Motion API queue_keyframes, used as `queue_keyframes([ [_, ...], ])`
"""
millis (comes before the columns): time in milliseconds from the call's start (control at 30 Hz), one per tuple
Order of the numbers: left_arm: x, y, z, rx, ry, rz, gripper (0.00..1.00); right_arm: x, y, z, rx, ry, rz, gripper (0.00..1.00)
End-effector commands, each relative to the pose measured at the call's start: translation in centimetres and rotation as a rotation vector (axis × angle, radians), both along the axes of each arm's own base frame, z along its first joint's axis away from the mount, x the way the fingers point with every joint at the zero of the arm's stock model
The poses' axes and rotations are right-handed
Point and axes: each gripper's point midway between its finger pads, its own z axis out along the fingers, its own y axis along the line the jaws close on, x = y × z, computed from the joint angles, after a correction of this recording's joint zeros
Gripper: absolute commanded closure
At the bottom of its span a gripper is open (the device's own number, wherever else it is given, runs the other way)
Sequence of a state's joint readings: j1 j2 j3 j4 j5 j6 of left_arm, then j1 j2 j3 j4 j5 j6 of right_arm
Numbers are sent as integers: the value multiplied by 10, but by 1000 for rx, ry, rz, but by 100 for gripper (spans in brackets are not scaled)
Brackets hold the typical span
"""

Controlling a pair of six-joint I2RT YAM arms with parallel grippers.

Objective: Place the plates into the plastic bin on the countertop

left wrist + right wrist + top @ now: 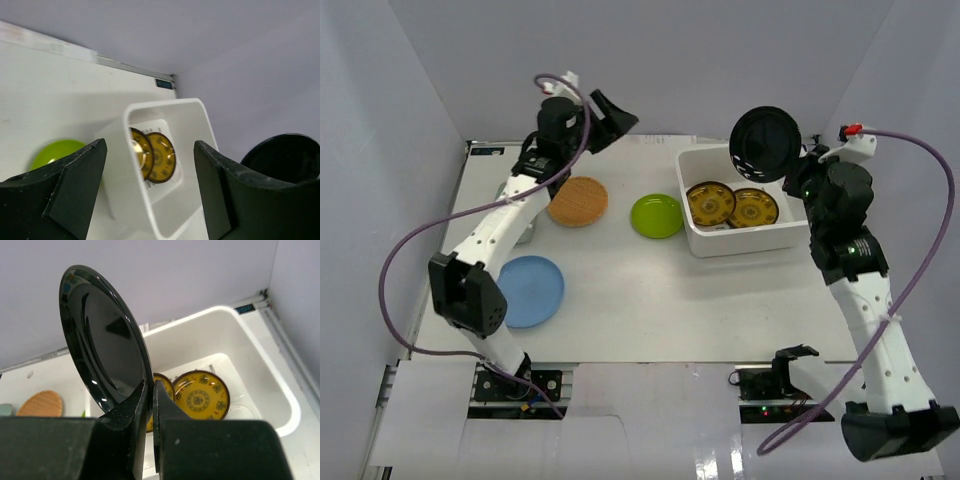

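The white plastic bin [705, 245] stands at the right of the countertop [650, 300] with two amber patterned plates [732, 206] flat inside. My right gripper [798, 160] is shut on the rim of a glossy black plate [765, 143], held on edge above the bin's far side; the right wrist view shows it [105, 360] over the amber plates [201, 395]. My left gripper [610, 118] is open and empty, raised over the back middle of the countertop. A woven tan plate [578, 201], a lime green plate [657, 215] and a light blue plate [528, 290] lie on the countertop. The other plates are hidden.
Grey walls close in the far and side edges. A small greyish object [517, 230] lies partly hidden under my left arm. The left wrist view shows the bin [165, 150], the green plate [55, 152] and the black plate [285, 160].
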State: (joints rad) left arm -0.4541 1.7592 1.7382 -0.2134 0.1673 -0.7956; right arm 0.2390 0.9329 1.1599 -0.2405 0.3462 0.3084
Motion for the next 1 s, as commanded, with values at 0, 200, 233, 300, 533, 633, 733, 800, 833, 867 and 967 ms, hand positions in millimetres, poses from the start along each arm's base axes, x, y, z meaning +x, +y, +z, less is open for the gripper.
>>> queue_keyframes([
  [0,-22,45,-34,5,66,92,20,32,17,-29,81,54,161,92],
  [200,-80,70,-160,48,286,119,22,74,30,-97,167,231,279,92],
  [233,-84,70,-172,36,316,121,22,82,31,-112,178,272,281,92],
  [300,-90,68,-201,36,380,108,22,91,33,-135,196,328,287,92],
  [533,-71,49,-258,70,470,120,25,99,24,-167,235,414,239,44],
  [633,-60,37,-283,70,521,119,28,91,22,-153,217,377,236,20],
  [733,-49,23,-293,40,531,117,31,74,31,-128,208,320,297,20],
  [800,-45,15,-296,37,529,117,35,53,40,-117,208,271,339,21],
  [833,-43,12,-299,41,531,117,39,44,47,-117,207,259,363,21],
  [867,-39,7,-304,46,535,124,46,28,63,-106,212,220,417,22],
  [967,-35,4,-318,71,547,162,68,-8,108,-125,249,228,544,24],
])
